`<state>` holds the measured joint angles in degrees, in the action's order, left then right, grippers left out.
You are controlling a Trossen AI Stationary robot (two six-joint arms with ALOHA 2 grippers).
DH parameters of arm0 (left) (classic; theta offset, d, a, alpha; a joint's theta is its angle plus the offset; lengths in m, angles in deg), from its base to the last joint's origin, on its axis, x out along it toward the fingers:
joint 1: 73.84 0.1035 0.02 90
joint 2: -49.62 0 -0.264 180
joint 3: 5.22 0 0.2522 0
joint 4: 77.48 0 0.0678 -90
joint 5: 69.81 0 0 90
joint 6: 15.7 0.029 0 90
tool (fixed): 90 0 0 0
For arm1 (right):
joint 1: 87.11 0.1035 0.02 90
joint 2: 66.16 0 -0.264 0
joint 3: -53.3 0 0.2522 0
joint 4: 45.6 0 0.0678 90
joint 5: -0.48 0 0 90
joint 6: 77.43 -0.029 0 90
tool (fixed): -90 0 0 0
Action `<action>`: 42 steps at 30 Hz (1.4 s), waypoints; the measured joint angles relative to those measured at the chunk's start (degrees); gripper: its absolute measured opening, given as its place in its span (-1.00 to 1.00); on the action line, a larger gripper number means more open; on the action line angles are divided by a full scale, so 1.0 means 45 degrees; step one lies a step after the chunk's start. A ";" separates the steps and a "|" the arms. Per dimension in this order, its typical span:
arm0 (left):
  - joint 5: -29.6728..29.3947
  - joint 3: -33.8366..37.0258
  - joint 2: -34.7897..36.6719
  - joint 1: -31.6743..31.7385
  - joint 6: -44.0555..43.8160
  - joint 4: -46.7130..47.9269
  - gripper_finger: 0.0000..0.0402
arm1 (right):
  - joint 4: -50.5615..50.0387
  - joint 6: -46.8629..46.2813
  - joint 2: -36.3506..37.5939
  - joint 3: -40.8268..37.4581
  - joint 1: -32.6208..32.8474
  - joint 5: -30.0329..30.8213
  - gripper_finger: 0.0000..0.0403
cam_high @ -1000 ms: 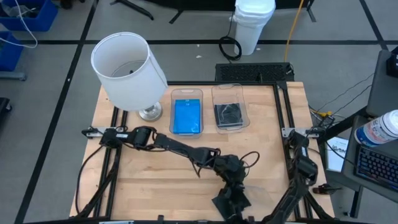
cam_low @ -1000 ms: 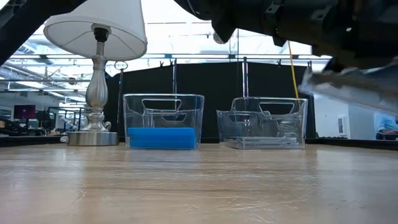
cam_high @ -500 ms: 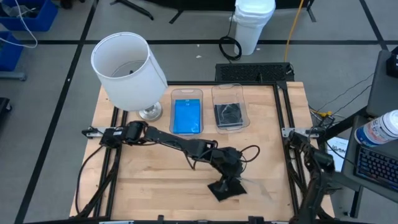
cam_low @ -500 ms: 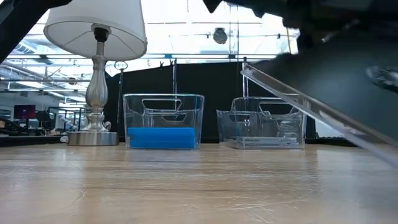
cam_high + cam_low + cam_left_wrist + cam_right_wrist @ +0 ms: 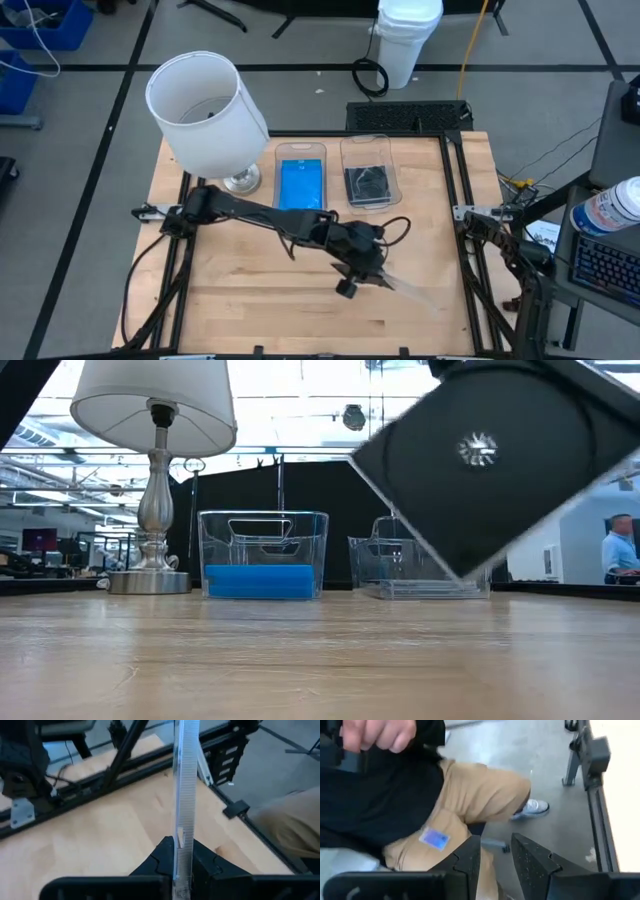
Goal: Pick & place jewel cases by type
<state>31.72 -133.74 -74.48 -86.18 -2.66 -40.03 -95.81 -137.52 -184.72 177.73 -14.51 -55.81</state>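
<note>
High view, surroundings: a white-shaded lamp (image 5: 208, 112) stands at the far left of the bench (image 5: 220, 300); beside it sit two clear bins, the left bin (image 5: 301, 180) holding blue jewel cases (image 5: 301, 187), the right bin (image 5: 371, 173) holding a dark case (image 5: 370, 184).
High view, left arm: it reaches across the bench middle, and the left gripper (image 5: 352, 282) lies on the near side of the bins, its jaws clamped on a clear jewel case (image 5: 408, 290) that sticks out toward the right.
High view, right arm: moving off the bench's right edge (only its upper links show).
Low view: the held case's dark grey inside (image 5: 490, 460) fills the upper right, tilted, and partly hides the right bin (image 5: 400, 565); the left bin (image 5: 263, 553) with its blue stack (image 5: 260, 581) and the lamp (image 5: 155, 410) are unobstructed. A person (image 5: 618, 555) stands in the room at far right.
Left wrist view: the case (image 5: 185, 795) is seen edge-on, pinched between the two dark fingers (image 5: 160, 860), above bare bench.
Right wrist view: the right gripper (image 5: 495, 857) hangs over the floor with a gap between its jaws and nothing in them; a person's trouser leg (image 5: 470, 805) and hand (image 5: 380, 732) are close behind.
Change: half a second earlier the case lay lower, nearer the bench's front edge; it has since swung up and rightward.
</note>
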 joint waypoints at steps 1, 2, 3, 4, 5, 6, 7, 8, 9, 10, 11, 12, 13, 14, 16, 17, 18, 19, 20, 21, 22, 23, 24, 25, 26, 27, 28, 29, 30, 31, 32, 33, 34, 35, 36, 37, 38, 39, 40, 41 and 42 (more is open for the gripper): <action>0.0041 0.0000 0.0090 -0.0014 0.0055 -0.0036 -0.84 | 0.0082 -0.0105 0.0002 0.0005 0.0170 0.0267 -0.48; 0.0068 0.0000 0.0202 -0.0040 0.0150 0.0064 -0.83 | 0.0171 -0.0105 0.0005 0.0005 0.0280 0.0581 -0.48; 0.0073 0.0000 0.0352 -0.0078 0.0233 0.0264 -0.82 | 0.0365 0.0112 0.0005 0.0005 0.0348 0.0820 -0.48; 0.0124 0.0005 0.0466 -0.0115 0.0297 0.0375 -0.82 | 0.0672 0.0586 0.0000 0.0005 0.0512 0.1203 -0.48; 0.0328 0.0000 0.0581 -0.0132 0.0334 0.0277 -0.82 | 0.1015 0.1319 0.0000 0.0000 0.0650 0.1684 -0.48; 0.0636 0.0000 0.0804 -0.0178 0.0371 0.0286 -0.83 | 0.1577 0.2203 0.0000 0.0000 0.0772 0.2174 -0.48; 0.0999 0.0000 0.0999 -0.0222 0.0393 0.0488 -0.85 | 0.2189 0.3106 0.0003 0.0007 0.0884 0.2593 -0.48; 0.1327 0.0000 0.1176 -0.0265 0.0395 0.0446 -0.86 | 0.2586 0.3903 0.0007 0.0015 0.1013 0.3085 -0.48; 0.1523 0.0000 0.1440 -0.0345 0.0436 0.0368 -0.86 | 0.2823 0.4572 0.0015 0.0019 0.1146 0.3687 -0.48; 0.1602 0.0000 0.1757 -0.0441 0.0522 0.0628 -0.86 | 0.2847 0.5088 0.0015 0.0018 0.1246 0.4344 -0.49; 0.1770 0.0000 0.2009 -0.0515 0.0595 0.0805 -0.86 | 0.2770 0.5480 0.0010 -0.0035 0.1316 0.4945 -0.50; 0.1995 -0.0003 0.2256 -0.0587 0.0748 0.0708 -0.86 | 0.2678 0.5814 0.0015 -0.0177 0.1356 0.5567 -0.51; 0.2212 -0.0010 0.2542 -0.0715 0.1037 0.0689 -0.86 | 0.2465 0.6208 0.0015 -0.0318 0.1391 0.6250 -0.53; 0.2409 0.0037 0.2835 -0.0825 0.1275 0.0745 -0.85 | 0.2301 0.6628 0.0010 -0.0528 0.1413 0.7024 -0.55; 0.2546 0.0148 0.3199 -0.1082 0.1636 0.0189 -0.84 | 0.2347 0.7323 0.0010 -0.1178 0.1408 0.8741 -0.59; 0.2468 0.0200 0.3410 -0.1252 0.1815 -0.0086 -0.84 | 0.2321 0.7629 0.0010 -0.1507 0.1349 0.9667 -0.62; 0.2308 0.0259 0.3604 -0.1415 0.1956 -0.0118 -0.85 | 0.2356 0.7902 0.0010 -0.1916 0.1256 1.0518 -0.64; 0.2134 0.0286 0.3700 -0.1579 0.2018 -0.0268 -0.86 | 0.2508 0.8074 0.0010 -0.2366 0.1164 1.1304 -0.66; 0.1914 0.0279 0.3733 -0.1730 0.2129 -0.0743 -0.86 | 0.2671 0.8223 0.0015 -0.2832 0.1021 1.1984 -0.69; 0.1663 0.0262 0.3739 -0.1880 0.2257 -0.1032 -0.86 | 0.2721 0.8240 0.0015 -0.3299 0.0808 1.2408 -0.71; 0.1430 0.0264 0.3771 -0.2040 0.2330 -0.1033 -0.86 | 0.2736 0.8216 0.0010 -0.3802 0.0570 1.2498 -0.73; 0.1167 0.0283 0.3770 -0.2202 0.2351 -0.0965 -0.86 | 0.2741 0.8208 0.0018 -0.4261 0.0296 1.2490 -0.75; 0.0806 0.0291 0.3728 -0.2322 0.2412 -0.1020 -0.86 | 0.2776 0.8149 0.0071 -0.4727 -0.0005 1.2486 -0.76; 0.0513 0.0291 0.3667 -0.2395 0.2419 -0.1091 -0.86 | 0.2930 0.7786 0.0145 -0.5184 -0.0390 1.2485 -0.77; 0.0138 0.0291 0.3655 -0.2476 0.2419 -0.1042 -0.86 | 0.3159 0.7223 0.0247 -0.5557 -0.0776 1.2482 -0.77; -0.0248 0.0291 0.3650 -0.2575 0.2418 -0.0936 -0.86 | 0.3346 0.6600 0.0437 -0.5937 -0.1178 1.2477 -0.75; -0.0506 0.0291 0.3650 -0.2644 0.2419 -0.0900 -0.85 | 0.3443 0.6072 0.0654 -0.6259 -0.1580 1.2453 -0.72; -0.0640 0.0297 0.3650 -0.2663 0.2419 -0.0907 -0.84 | 0.3687 0.5640 0.0834 -0.6530 -0.1978 1.2442 -0.67; -0.0794 0.0363 0.3650 -0.2699 0.2419 -0.0969 -0.83 | 0.3947 0.5349 0.0993 -0.6798 -0.2331 1.2386 -0.61; -0.0981 0.0406 0.3650 -0.2718 0.2420 -0.0982 -0.83 | 0.4090 0.5246 0.1169 -0.7071 -0.2628 1.2295 -0.53; -0.1072 0.0463 0.3650 -0.2722 0.2447 -0.0973 -0.83 | 0.4289 0.5163 0.1299 -0.7322 -0.2865 1.2133 -0.44; -0.1144 0.0532 0.3650 -0.2735 0.2497 -0.0943 -0.84 | 0.4554 0.5107 0.1460 -0.7538 -0.3061 1.1981 -0.35; -0.1217 0.0584 0.3647 -0.2736 0.2512 -0.0907 -0.85 | 0.4885 0.5111 0.1658 -0.7743 -0.3213 1.1798 -0.25; -0.1248 0.0602 0.3639 -0.2740 0.2516 -0.0870 -0.86 | 0.5149 0.5116 0.1882 -0.7918 -0.3311 1.1776 -0.15; -0.1248 0.0602 0.3635 -0.2739 0.2516 -0.0859 -0.86 | 0.5379 0.5118 0.2100 -0.8081 -0.3385 1.1861 -0.05; -0.1254 0.0602 0.3635 -0.2730 0.2516 -0.0847 -0.86 | 0.5624 0.5113 0.2291 -0.8256 -0.3474 1.1997 0.05; -0.1260 0.0602 0.3635 -0.2732 0.2514 -0.0852 -0.86 | 0.5787 0.5083 0.2503 -0.8458 -0.3497 1.2193 0.14; -0.1265 0.0602 0.3635 -0.2735 0.2516 -0.0854 -0.86 | 0.5867 0.4961 0.2702 -0.8689 -0.3497 1.2330 0.23; -0.1329 0.0602 0.3635 -0.2730 0.2516 -0.0851 -0.85 | 0.5973 0.4830 0.2876 -0.8910 -0.3485 1.2475 0.29; -0.1497 0.0602 0.3635 -0.2730 0.2512 -0.0851 -0.84 | 0.6244 0.4722 0.3053 -0.9123 -0.3473 1.2499 0.35; -0.1672 0.0602 0.3635 -0.2730 0.2518 -0.0851 -0.83 | 0.6516 0.4584 0.3268 -0.9388 -0.3471 1.2484 0.40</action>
<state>24.19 -131.03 -58.12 -98.47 8.67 -43.86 -66.49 -116.89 -170.01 135.49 -30.13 0.37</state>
